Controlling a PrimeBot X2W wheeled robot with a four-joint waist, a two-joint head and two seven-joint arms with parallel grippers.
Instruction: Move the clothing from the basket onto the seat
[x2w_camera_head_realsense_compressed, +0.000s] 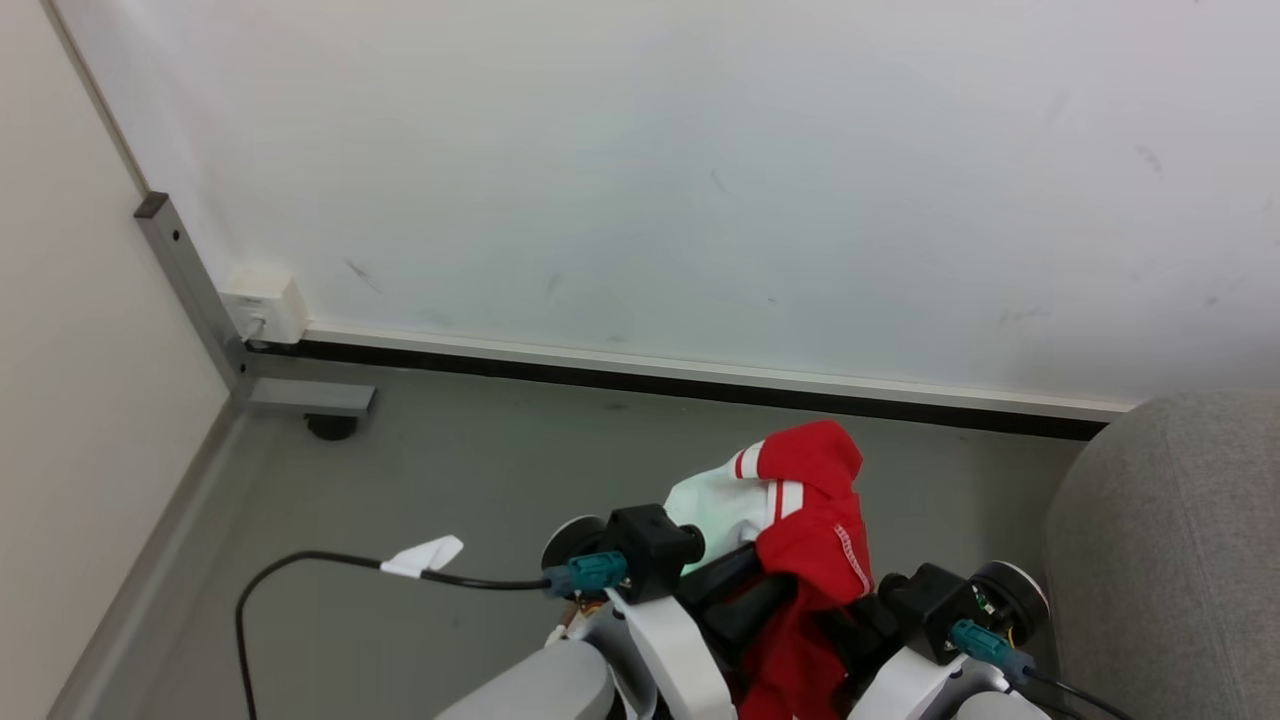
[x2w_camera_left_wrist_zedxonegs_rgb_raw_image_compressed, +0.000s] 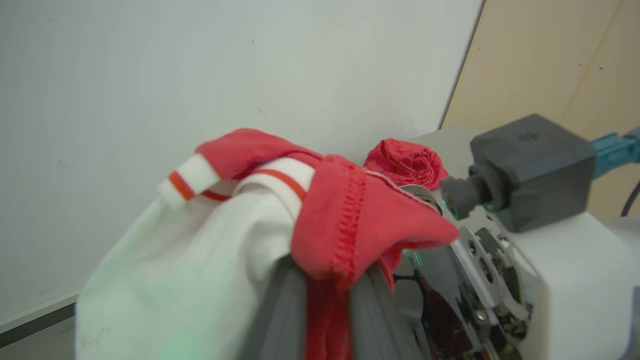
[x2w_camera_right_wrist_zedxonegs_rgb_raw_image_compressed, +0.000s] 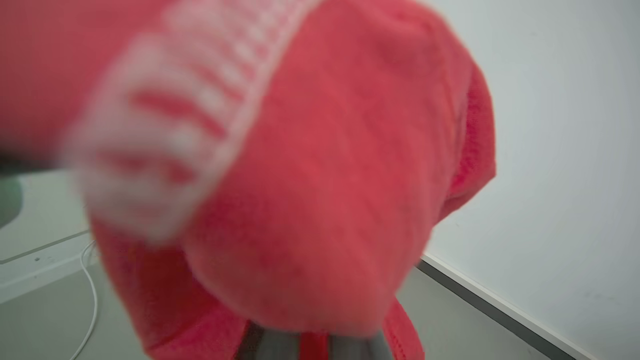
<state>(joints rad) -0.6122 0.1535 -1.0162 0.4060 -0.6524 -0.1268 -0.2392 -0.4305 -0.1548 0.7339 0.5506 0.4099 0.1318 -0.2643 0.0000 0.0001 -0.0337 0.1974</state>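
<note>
**Red clothing held up between both pincers, left of the seat**

In the head view the clothing (x2w_camera_head_realsense_compressed: 812, 520) is at the lower centre of the frame. It is a bunched red garment with a white panel and red-striped white trim on its left side. It hangs clear of the grey floor (x2w_camera_head_realsense_compressed: 480, 470), draped over the dark parts of both arms between the two wrist cameras. The seat (x2w_camera_head_realsense_compressed: 1170, 540) takes up the lower right corner. The clothing is to its left and apart from it, with none of it lying on the cushion.

In the left wrist view the left pincer (x2w_camera_left_wrist_zedxonegs_rgb_raw_image_compressed: 325, 305) rises from the bottom edge. Its two grey fingers (x2w_camera_left_wrist_zedxonegs_rgb_raw_image_compressed: 280, 320) stand close together with a strip of red cloth clamped between them. Red hem and white fabric fold over the fingertips and hide them. The pale housing and dark camera block of the other arm are at the right of that frame, with a red knot of cloth just behind them.

In the right wrist view the right pincer (x2w_camera_right_wrist_zedxonegs_rgb_raw_image_compressed: 312, 347) is at the bottom edge. Its fingers (x2w_camera_right_wrist_zedxonegs_rgb_raw_image_compressed: 272, 347) are also nearly together and grip a band of red fabric. The blurred garment covers the frame above, so the tips are hidden.

Behind it all in the head view a white wall (x2w_camera_head_realsense_compressed: 700, 180) meets the floor along a dark skirting line. A grey metal frame (x2w_camera_head_realsense_compressed: 195, 290) with a small socket box (x2w_camera_head_realsense_compressed: 265, 305) stands at the left. A black cable (x2w_camera_head_realsense_compressed: 300, 560) with a white tag (x2w_camera_head_realsense_compressed: 425, 555) curves across the lower left.
</note>
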